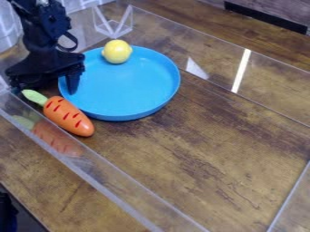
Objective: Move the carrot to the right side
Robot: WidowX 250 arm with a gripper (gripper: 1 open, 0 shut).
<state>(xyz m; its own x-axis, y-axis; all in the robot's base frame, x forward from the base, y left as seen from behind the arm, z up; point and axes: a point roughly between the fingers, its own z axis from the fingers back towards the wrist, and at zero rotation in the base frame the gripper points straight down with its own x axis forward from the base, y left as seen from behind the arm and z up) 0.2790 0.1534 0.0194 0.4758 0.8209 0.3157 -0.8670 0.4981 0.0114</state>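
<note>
Carrot (68, 115) lies by the clear wall at the counter's (206, 154) left edge, bare wood rightward, tool (46, 80) spread above it.

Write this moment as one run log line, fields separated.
gripper: open, above carrot top | carrot: on table, left of blue plate | not grasped
</note>
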